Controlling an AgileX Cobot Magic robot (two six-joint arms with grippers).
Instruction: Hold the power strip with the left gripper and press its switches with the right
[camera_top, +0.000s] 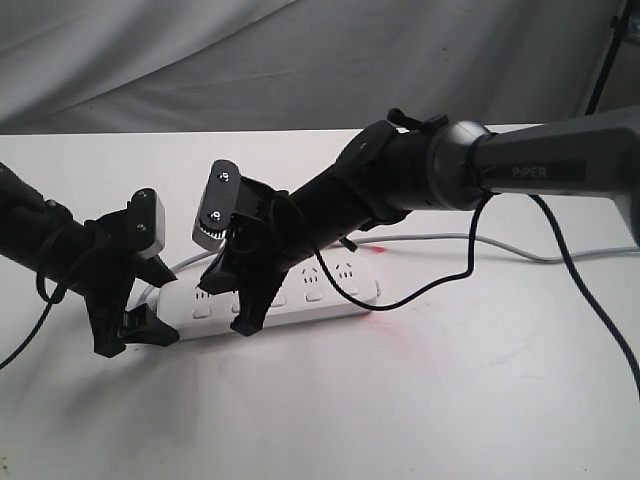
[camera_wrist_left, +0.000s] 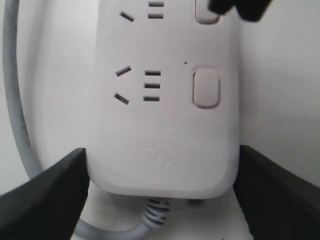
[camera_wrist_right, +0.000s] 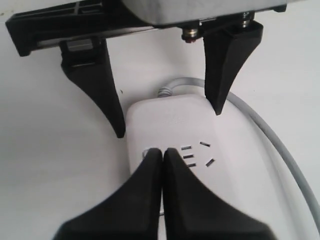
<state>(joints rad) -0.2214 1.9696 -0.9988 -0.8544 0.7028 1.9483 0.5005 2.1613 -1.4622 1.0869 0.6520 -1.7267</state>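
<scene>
The white power strip lies flat on the table, its grey cord trailing off to the right. My left gripper is shut on the strip's cord end, one black jaw pressed against each long side, as the left wrist view shows around the power strip. My right gripper, on the PIPER arm, is shut, its joined tips just above the row of switches. In the left wrist view the first switch is free and a black tip covers the second. In the right wrist view the right gripper hides that switch.
A white table carries everything, with a grey cloth backdrop behind it. A red glow shows on the table by the strip's far end. Loose black cables hang from both arms over the table.
</scene>
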